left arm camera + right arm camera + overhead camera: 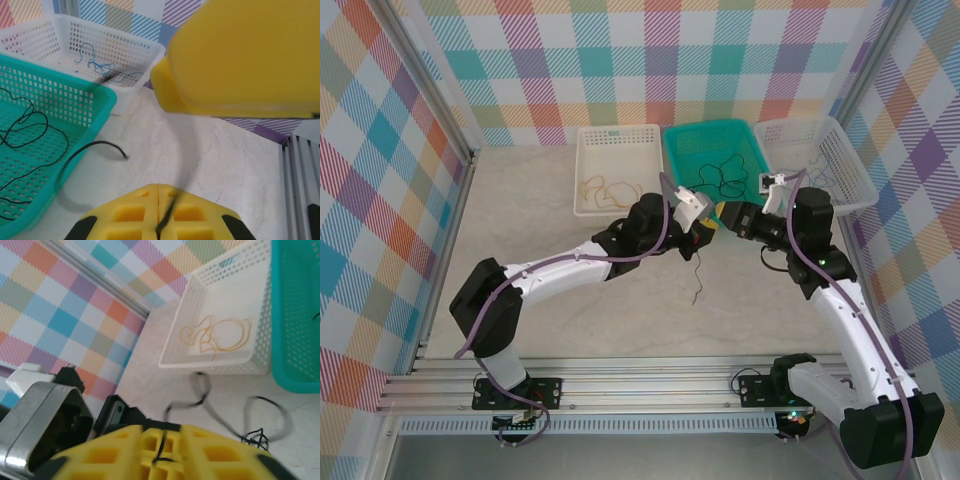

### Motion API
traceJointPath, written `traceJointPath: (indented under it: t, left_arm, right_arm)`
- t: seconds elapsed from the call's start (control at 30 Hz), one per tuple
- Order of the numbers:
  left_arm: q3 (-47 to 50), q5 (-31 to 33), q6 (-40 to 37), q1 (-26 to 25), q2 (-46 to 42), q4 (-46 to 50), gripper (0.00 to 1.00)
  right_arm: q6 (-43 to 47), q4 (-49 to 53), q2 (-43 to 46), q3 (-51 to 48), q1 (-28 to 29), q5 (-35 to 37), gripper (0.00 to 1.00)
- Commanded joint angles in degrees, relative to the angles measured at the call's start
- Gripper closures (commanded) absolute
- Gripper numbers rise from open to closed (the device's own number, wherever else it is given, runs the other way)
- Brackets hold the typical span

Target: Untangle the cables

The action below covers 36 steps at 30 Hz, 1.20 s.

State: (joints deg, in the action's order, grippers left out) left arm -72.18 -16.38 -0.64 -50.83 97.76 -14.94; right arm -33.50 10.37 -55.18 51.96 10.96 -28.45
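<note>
Our left gripper is clamped shut on a thin black cable. Our right gripper is opening, with black cable between its pads as well. The cable trails onto the pale table beside a teal plastic mesh basket — more black cords lie inside.
</note>
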Motion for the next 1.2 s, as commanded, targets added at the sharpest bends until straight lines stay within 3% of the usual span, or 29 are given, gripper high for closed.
traceJointPath:
  t: [0.0,0.17,0.23,0.37,0.57,0.73,1.17]
  left_arm:
    - [0.5,-4.6,6.0,1.8,-5.3,-1.5,1.0]
    - [0.1,-13.5,11.0,5.5,-8.8,1.5,1.0]
    - [-1.3,-11.2,12.0,6.4,-9.4,4.3,1.0]
    - [-8.4,-7.9,10.5,7.9,-7.1,11.6,1.0]
    - [-24.0,-3.5,9.0,9.4,0.4,20.3,1.0]
    - [-37.4,0.5,9.3,9.4,7.7,26.4,1.0]
    - [-67.2,8.5,7.8,9.4,28.7,26.9,1.0]
  right_arm:
    - [2.0,1.5,2.0,-0.5,0.2,8.4,0.5]
    - [5.5,3.1,1.5,-2.2,0.1,10.8,0.36]
    - [5.6,3.7,1.3,-2.6,0.1,12.4,0.31]
    - [4.2,3.2,2.9,-4.5,0.1,18.1,0.01]
    - [1.8,8.9,6.6,-5.9,0.1,30.3,0.0]
    - [0.6,10.2,8.8,-7.7,0.1,32.2,0.0]
    - [-0.9,9.3,7.6,-8.6,0.1,32.6,0.0]
